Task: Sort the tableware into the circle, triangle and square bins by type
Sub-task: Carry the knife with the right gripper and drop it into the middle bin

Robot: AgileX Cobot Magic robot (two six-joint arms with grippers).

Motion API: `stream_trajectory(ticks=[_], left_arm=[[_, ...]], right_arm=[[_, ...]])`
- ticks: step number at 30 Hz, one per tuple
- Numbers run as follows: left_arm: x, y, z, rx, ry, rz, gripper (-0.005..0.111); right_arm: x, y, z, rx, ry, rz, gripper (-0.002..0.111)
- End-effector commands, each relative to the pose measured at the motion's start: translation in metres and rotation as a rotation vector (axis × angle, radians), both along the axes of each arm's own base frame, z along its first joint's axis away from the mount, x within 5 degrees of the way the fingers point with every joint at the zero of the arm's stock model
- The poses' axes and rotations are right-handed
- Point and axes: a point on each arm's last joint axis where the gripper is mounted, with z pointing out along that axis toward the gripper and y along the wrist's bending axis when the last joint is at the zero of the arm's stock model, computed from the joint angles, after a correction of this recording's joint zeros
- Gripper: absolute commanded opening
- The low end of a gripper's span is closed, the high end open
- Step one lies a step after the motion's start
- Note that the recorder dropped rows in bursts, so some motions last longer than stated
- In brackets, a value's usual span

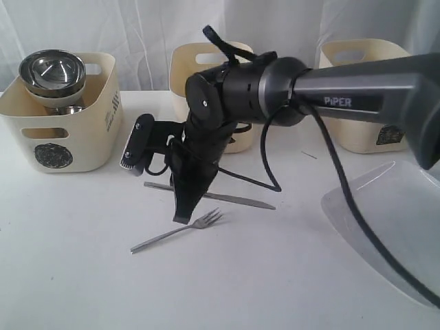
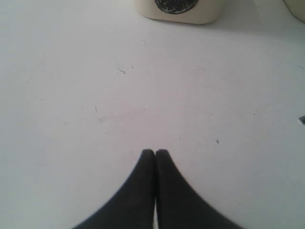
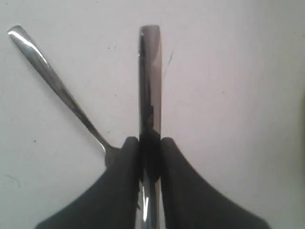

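Three cream plastic tubs with cut-out handles stand along the back of the white surface (image 1: 82, 275). The left tub (image 1: 89, 137), in the upper left of the exterior view, wears a dark scribbled circle sticker (image 1: 53, 155). The middle tub (image 1: 189, 58) is mostly hidden behind the arm. The right tub (image 1: 357, 75), in the upper right, has a dark sticker whose shape I cannot tell. The left tub's side also bears a label in small print, too fine to read.

One steel bowl (image 1: 51, 69) sits on top inside the left tub, with more steel under it that is too hidden to name. One steel knife (image 1: 240, 200) is held above the surface at centre frame and one steel fork is on the surface, the fork just below the knife. One large white rounded-rectangle plate (image 1: 399, 227) lies at the lower right.

The only readable writing is "PiPER" on the grey right arm (image 1: 357, 89), which reaches across the middle from the right edge.

The right hand (image 3: 150, 140) points down and is clenched on the knife (image 3: 150, 71), one black finger on either side of the flat steel. The fork (image 3: 52, 81) lies just beside it at an angle. The left hand (image 2: 155, 152) is clenched with fingertips touching and nothing between them, above bare surface. The circle-stickered tub (image 2: 190, 16) is at the top edge of its wrist view.
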Motion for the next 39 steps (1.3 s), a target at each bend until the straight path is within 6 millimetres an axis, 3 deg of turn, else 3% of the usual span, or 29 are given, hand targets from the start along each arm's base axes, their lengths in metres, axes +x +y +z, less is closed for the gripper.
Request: stream_trajectory(ticks=[1,6,9,16,21,26,30,31,33,36,39], left_arm=[[-0.001,-0.001,-0.004,-0.012,0.017,-0.002,0.000],[-0.001,-0.001,-0.004,-0.012,0.017,-0.002,0.000],[-0.001,-0.001,-0.004,-0.012,0.017,-0.002,0.000],[-0.001,-0.001,-0.004,-0.014,0.017,-0.002,0.000],[-0.001,-0.001,-0.004,-0.014,0.017,-0.002,0.000],[-0.001,-0.001,-0.004,-0.014,0.017,-0.002,0.000],[-0.001,-0.001,-0.004,-0.014,0.017,-0.002,0.000],[-0.001,-0.001,-0.004,-0.014,0.017,-0.002,0.000],[-0.001,-0.001,-0.004,-0.014,0.017,-0.002,0.000],[-0.001,-0.001,-0.004,-0.014,0.017,-0.002,0.000],[-0.001,-0.001,-0.004,-0.014,0.017,-0.002,0.000]], right_arm=[[-0.007,-0.005,0.048,0.056,-0.103,0.005,0.000],[-0.009,-0.008,0.121,0.191,-0.477,0.107,0.000],[-0.007,-0.007,0.133,0.225,-0.578,0.114,0.000],[0.011,0.002,0.123,0.087,-0.830,0.316,0.000],[0.027,0.013,0.110,0.154,-0.961,0.294,0.000],[0.044,0.025,0.083,0.281,-1.059,0.213,0.000],[0.060,0.014,0.080,0.542,-1.125,-0.192,0.000],[0.065,0.002,0.081,0.619,-1.109,-0.389,0.000],[0.072,-0.016,0.081,0.667,-1.104,-0.564,0.000],[0.087,-0.047,0.080,0.845,-1.028,-0.757,0.000],[0.097,-0.064,0.076,0.929,-0.993,-0.808,0.000]])
